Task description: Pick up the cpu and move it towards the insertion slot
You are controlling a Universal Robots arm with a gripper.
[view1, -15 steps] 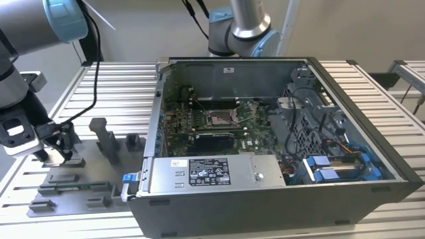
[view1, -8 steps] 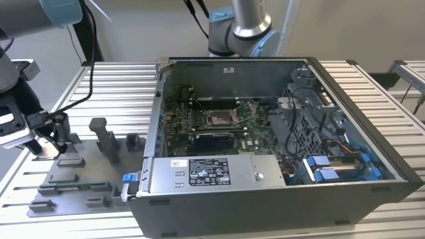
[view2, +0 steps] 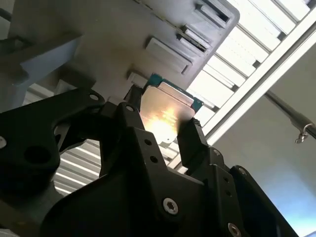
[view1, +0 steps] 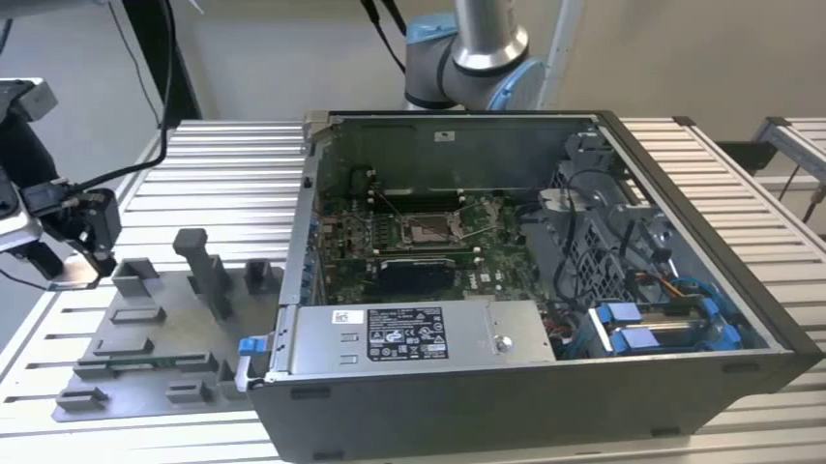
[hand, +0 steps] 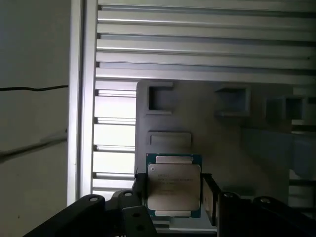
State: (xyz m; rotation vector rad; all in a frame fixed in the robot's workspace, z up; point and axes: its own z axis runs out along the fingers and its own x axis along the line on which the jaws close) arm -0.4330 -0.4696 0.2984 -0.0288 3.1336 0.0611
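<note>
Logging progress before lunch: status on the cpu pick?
Gripper shut on cpu, over the tray. Slot inside the case, far from cpu. Case wall stands between.

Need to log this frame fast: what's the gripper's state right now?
The gripper is closed on the cpu, with a finger against each side of it; the grey tray lies beyond it in the first wrist view.
</note>
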